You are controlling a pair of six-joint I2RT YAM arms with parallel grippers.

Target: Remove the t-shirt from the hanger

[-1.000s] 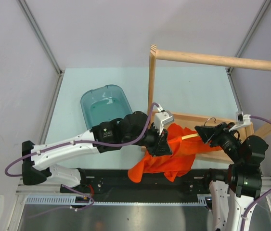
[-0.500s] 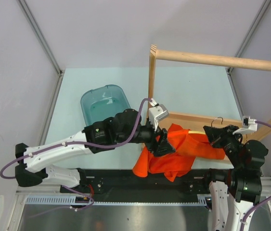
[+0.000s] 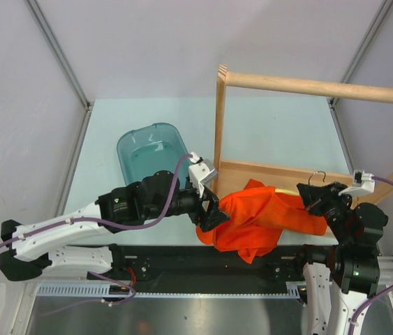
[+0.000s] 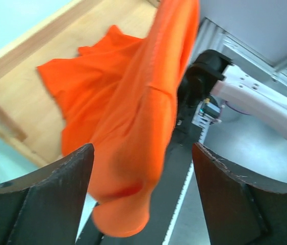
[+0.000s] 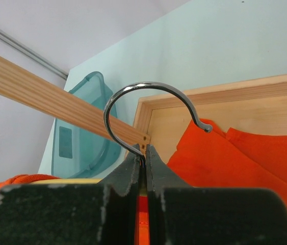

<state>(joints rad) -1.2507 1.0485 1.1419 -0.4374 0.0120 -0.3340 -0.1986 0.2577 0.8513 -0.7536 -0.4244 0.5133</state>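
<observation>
The scene is viewed from above and behind the arms by the top external camera, facing down on the table (image 3: pixel 280 132). The left wrist view is taken close up between the left fingers (image 4: pixel 41 199), facing the t-shirt (image 4: pixel 133 127). The right wrist view is taken just over the right fingers (image 5: pixel 125 172), facing the hanger (image 5: pixel 148 83). The t-shirt and wooden tray (image 3: pixel 273 174) are shared by all three views.
</observation>
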